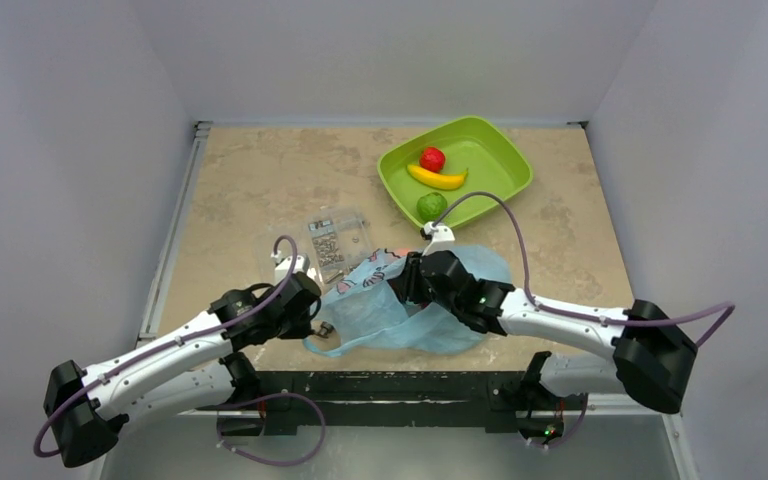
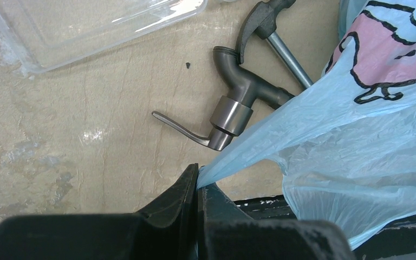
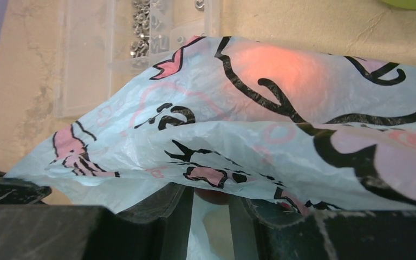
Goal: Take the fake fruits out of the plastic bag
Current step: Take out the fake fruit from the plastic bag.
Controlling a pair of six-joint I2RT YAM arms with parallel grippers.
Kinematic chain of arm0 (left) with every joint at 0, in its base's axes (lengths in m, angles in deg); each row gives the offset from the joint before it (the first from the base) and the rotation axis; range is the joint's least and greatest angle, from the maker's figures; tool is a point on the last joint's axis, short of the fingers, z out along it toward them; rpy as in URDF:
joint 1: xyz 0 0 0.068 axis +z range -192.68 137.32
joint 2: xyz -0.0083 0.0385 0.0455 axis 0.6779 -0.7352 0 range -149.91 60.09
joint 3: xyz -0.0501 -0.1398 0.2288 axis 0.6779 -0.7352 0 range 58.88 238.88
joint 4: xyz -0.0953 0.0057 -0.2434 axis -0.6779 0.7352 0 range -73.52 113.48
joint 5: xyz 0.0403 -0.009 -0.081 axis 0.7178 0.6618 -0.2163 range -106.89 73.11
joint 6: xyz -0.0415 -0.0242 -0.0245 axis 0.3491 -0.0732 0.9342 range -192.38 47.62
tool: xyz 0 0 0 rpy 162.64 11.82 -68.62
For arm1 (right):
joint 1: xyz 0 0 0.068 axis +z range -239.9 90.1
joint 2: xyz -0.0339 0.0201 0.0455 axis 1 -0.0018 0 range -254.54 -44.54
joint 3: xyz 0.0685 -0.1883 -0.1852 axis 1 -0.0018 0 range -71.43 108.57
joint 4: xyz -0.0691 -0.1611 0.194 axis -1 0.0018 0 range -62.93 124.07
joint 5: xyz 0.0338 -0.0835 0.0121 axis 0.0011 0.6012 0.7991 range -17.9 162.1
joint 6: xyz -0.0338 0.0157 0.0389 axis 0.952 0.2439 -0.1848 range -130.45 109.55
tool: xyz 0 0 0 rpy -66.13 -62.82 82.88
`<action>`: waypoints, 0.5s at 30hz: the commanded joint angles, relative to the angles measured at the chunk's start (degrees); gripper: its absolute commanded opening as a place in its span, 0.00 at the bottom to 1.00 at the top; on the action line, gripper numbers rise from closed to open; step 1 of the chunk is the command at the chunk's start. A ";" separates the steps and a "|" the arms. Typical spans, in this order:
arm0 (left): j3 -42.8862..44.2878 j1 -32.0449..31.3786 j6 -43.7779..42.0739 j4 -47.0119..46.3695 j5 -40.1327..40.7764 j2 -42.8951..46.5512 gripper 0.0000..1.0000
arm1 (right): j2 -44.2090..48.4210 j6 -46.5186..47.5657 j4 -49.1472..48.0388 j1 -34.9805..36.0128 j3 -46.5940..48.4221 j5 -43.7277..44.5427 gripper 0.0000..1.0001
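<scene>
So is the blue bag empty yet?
Probably not: the bag shows an orange-red shape through its film, so something seems to be inside. Three fruits lie in the green tray.

light-blue bag (image 1: 392,318), pink-black print; lime tray (image 1: 495,158); yellow banana (image 1: 438,179); red fruit (image 1: 432,158); green fruit (image 1: 431,205)

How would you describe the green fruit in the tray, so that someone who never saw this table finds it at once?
Look at the lime-green tray on the far right part of the table. Three toy fruits lie in it; the green fruit is the one nearest the blue bag, beside the yellow banana. It alone is round and dark green.
</scene>
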 commanded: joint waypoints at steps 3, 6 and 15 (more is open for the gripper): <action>-0.41 -0.28 -0.61 -0.62 -0.30 0.83 0.00 | -5.70 5.96 -1.28 0.04 3.46 2.75 0.38; -0.49 -0.29 -0.76 -1.40 -1.18 0.75 0.00 | -7.52 8.14 -0.22 0.04 4.14 2.98 0.51; -0.51 -0.29 -1.61 -3.01 -2.59 -0.10 0.00 | -12.17 11.83 -3.85 0.09 3.65 -4.76 0.87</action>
